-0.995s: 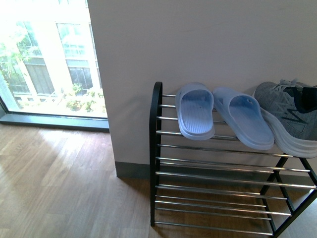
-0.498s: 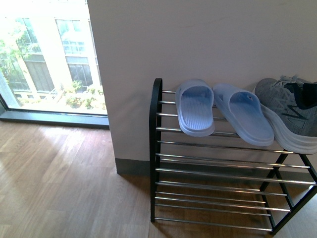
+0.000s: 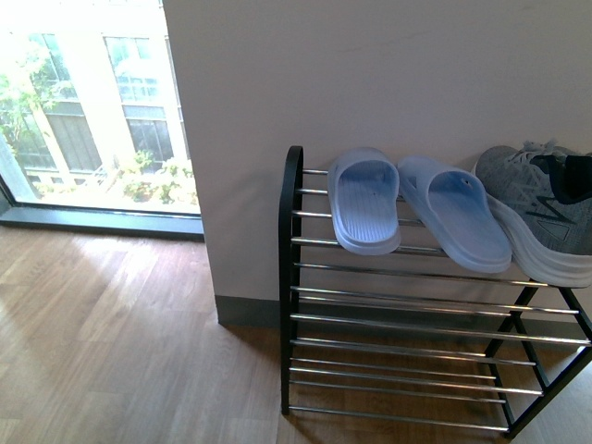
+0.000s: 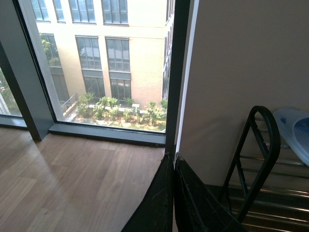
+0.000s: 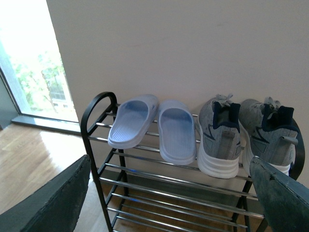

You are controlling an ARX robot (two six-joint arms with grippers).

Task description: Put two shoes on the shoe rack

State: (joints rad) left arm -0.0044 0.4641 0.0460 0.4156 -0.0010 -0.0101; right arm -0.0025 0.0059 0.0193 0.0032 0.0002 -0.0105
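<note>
Two grey knit sneakers with white soles stand side by side on the top tier of the black shoe rack (image 5: 94,121), heels toward me: one (image 5: 219,137) next to the slides, the other (image 5: 270,130) at the rack's end. The front view shows only one sneaker (image 3: 541,217), at the right edge, and the rack (image 3: 292,277). My right gripper (image 5: 169,203) is open and empty, back from the rack, its fingers at both edges of its view. My left gripper (image 4: 174,159) is shut and empty, beside the rack's end frame (image 4: 263,145).
Two pale blue slide sandals (image 3: 365,202) (image 3: 458,217) lie on the top tier left of the sneakers. The rack's lower tiers (image 3: 398,356) hold nothing. A white wall (image 3: 370,74) is behind the rack. A floor-to-ceiling window (image 3: 83,111) and wooden floor (image 3: 111,342) lie to the left.
The front view has shifted slightly, so the rack sits a little higher in it than earlier. Shoes and slides have not moved on the rack.
</note>
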